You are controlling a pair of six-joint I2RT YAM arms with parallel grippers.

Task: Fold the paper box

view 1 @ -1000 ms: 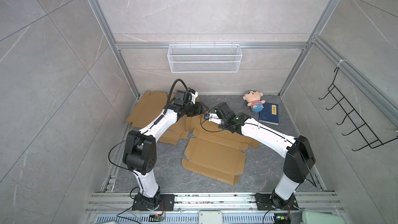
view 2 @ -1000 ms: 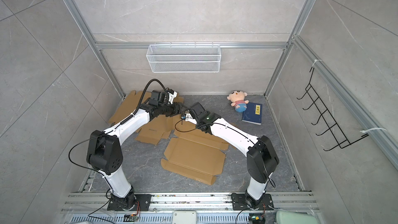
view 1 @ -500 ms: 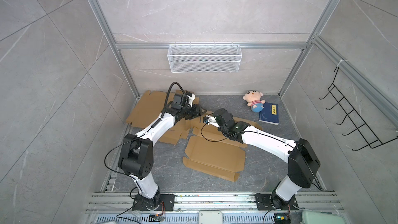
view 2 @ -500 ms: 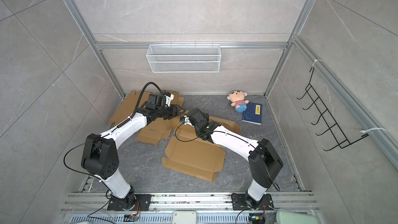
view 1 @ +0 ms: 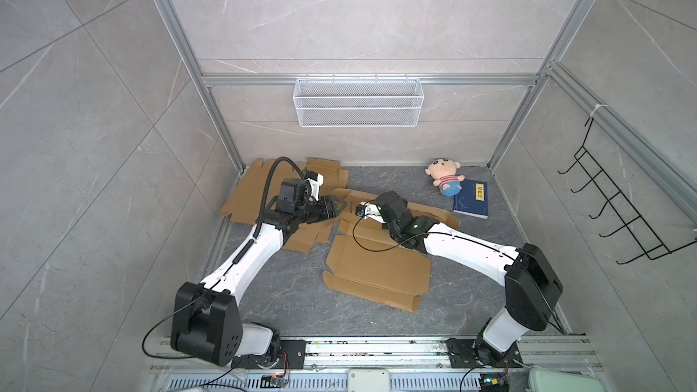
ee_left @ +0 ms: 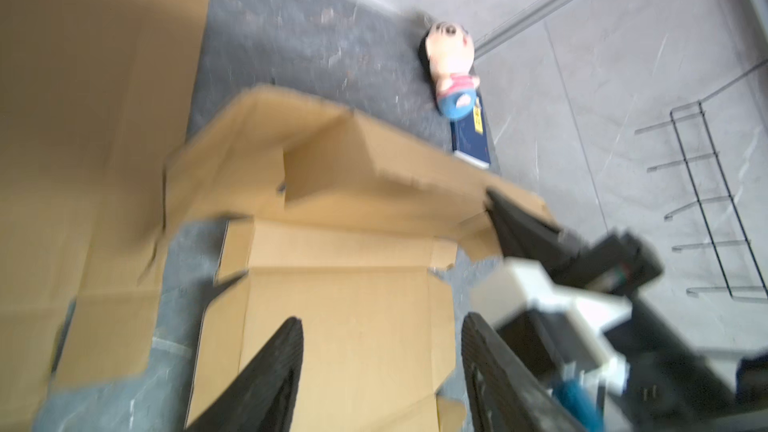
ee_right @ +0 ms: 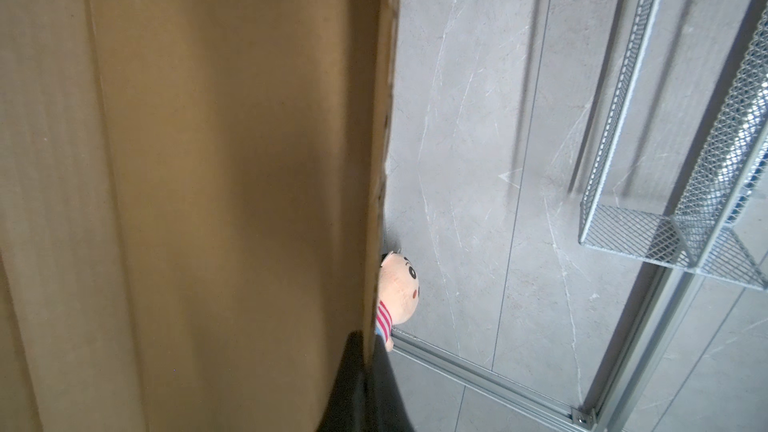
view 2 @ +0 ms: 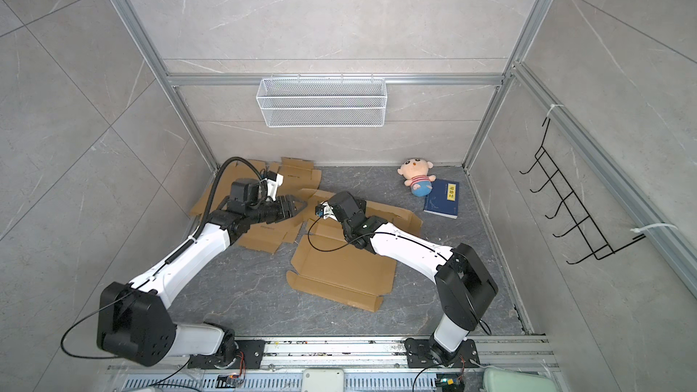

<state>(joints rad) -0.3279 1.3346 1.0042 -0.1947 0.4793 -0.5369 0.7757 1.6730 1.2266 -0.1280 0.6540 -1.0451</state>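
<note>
Top views show grey floor (view 1: 294, 296); left pincer (view 1: 340, 208) gapes empty, right pincer (ee_right: 368, 351) clamps cardboard (ee_right: 208, 160).

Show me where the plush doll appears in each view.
Top view: doll at the back wall, right side.
Top view: doll, same place.
Left wrist: doll beyond the cardboard, beside the blue book.
Right wrist: doll half hidden behind the cardboard edge.
Landmark: blue book, except in right wrist.

We see grey marble-look tile walls (view 1: 339, 13) on three sides, framed by aluminium posts (view 1: 190, 64). The floor (view 1: 301, 307) is dark grey stone. A white wire basket (view 1: 358, 103) hangs on the far wall, a black hook rack (view 1: 620, 193) on the right wall.
</note>
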